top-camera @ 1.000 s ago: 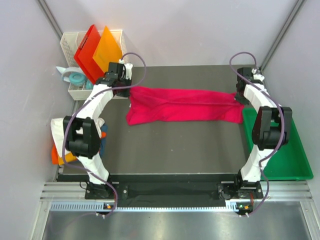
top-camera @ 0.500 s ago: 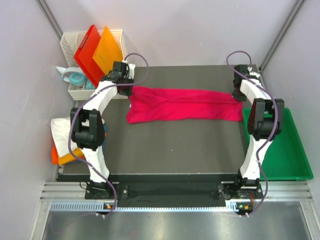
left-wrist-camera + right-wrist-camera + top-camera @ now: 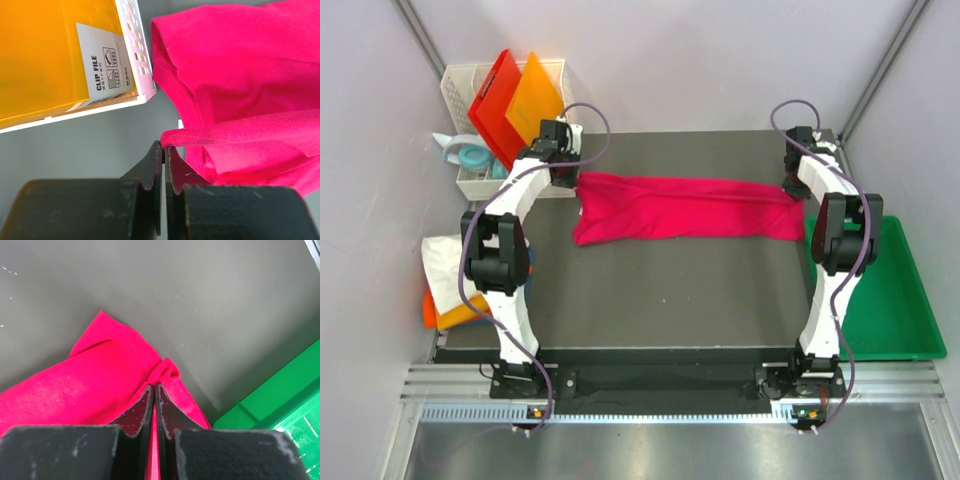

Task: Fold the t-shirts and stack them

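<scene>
Top external: your crimson-pink t-shirt (image 3: 685,210) lay stretched across upper middle of frame, on dark table (image 3: 670,290). Left gripper (image 3: 572,180) pinched tight on its left hem, right gripper (image 3: 793,192) clamped on its right corner. White t-shirt (image 3: 440,262) and orange t-shirt (image 3: 445,315) sat at left edge.

The left arm (image 3: 505,250) and right arm (image 3: 840,240) have reached farther back, elbows drawn inward. The pink shirt (image 3: 685,208) is about as stretched as before. The left arm still covers part of the white shirt (image 3: 440,262).
</scene>
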Controlling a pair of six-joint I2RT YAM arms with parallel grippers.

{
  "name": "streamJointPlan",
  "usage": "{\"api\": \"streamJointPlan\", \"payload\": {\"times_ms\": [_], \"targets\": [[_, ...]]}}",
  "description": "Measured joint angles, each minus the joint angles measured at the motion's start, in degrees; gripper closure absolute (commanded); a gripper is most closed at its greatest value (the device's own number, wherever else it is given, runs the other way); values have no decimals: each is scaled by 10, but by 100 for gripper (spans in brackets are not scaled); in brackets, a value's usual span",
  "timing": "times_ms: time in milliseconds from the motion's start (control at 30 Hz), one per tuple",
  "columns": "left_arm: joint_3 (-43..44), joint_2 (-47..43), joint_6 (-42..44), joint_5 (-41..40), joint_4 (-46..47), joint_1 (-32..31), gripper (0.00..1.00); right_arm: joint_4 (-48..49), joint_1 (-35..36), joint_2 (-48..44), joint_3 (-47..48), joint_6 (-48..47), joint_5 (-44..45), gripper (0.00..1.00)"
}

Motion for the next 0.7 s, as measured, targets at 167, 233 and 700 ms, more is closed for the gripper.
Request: {"api": "streamJointPlan", "payload": {"times_ms": [167,233,700], "targets": [[0,0,0,0,0,0,100,0,0,2,0,-2,0,100],[0,0,0,1,0,0,96,0,0,3,0,-2,-1,85],[-2,-67,-19,61,16,5,44,48,20,-101,-17,-17,-3,40]]}}
